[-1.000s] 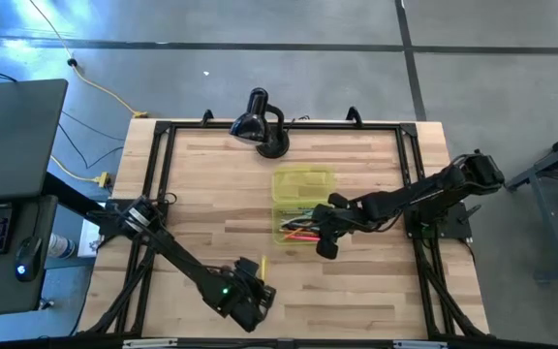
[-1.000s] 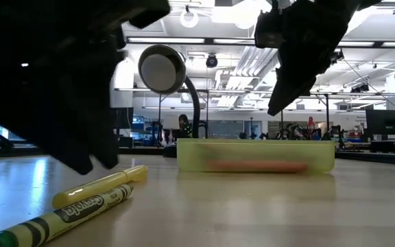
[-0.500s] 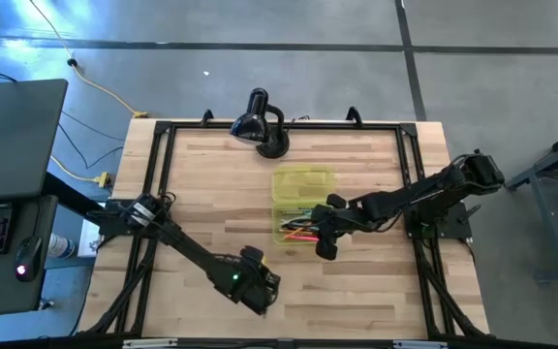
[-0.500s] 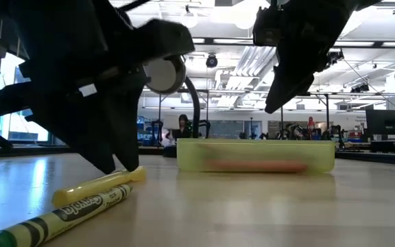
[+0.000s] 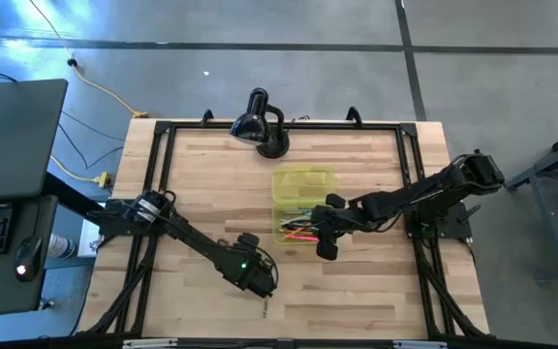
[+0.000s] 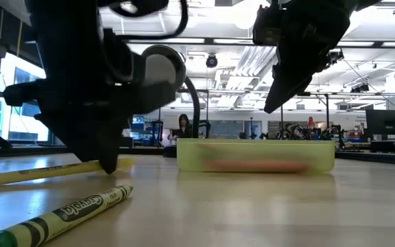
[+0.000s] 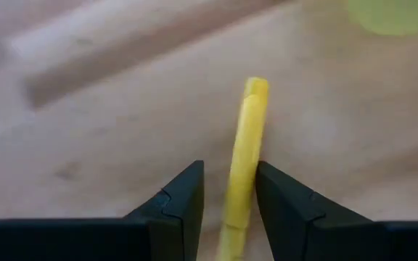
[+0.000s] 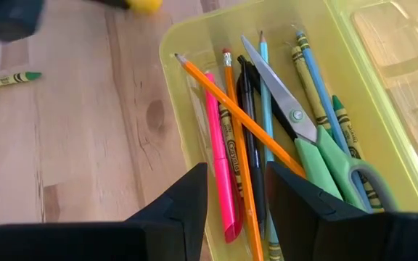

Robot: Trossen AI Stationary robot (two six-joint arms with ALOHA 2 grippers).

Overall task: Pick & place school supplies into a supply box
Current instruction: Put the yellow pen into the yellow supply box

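The supply box [image 8: 383,109] is see-through yellow-green and sits open near the middle of the counter, its lid flat toward the far edge. Inside lie an orange pencil [image 8: 242,123], a pink marker [image 8: 218,159], a black pen [image 8: 251,138], blue pencils and green-handled scissors [image 8: 318,148]. A yellow marker [image 7: 244,156] sits between the left arm's fingers [image 7: 180,199]. A green crayon [image 6: 60,216] lies flat near the front edge.
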